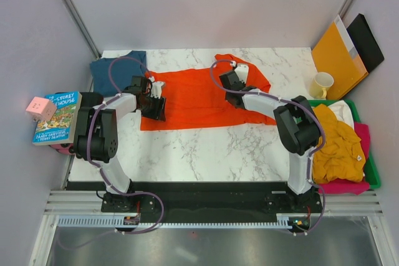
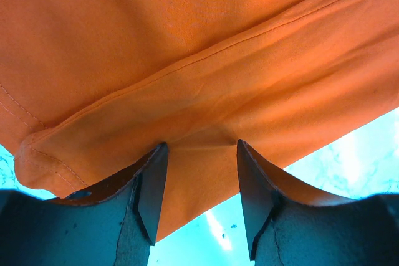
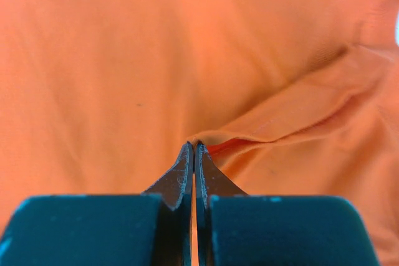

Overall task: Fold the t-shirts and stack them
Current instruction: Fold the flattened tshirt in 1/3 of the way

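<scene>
A bright orange-red t-shirt (image 1: 193, 101) lies spread on the marble table (image 1: 206, 151). A dark teal-blue t-shirt (image 1: 114, 71) lies at the back left corner. My left gripper (image 1: 156, 95) is at the orange shirt's left edge. In the left wrist view it (image 2: 201, 149) is open, with the shirt's edge (image 2: 206, 85) lying between the jaws. My right gripper (image 1: 232, 83) is at the shirt's upper right part. In the right wrist view it (image 3: 194, 149) is shut on a raised fold of the orange shirt (image 3: 124, 60).
A green basket (image 1: 373, 167) at the right holds a mustard yellow shirt (image 1: 336, 144), a white one (image 1: 343, 111) and a pink one (image 1: 341, 186). A yellow mug (image 1: 322, 84), an orange envelope (image 1: 336, 54) and a black folder (image 1: 368, 42) stand behind it. A book (image 1: 57, 116) and a pink cube (image 1: 40, 108) are at the left.
</scene>
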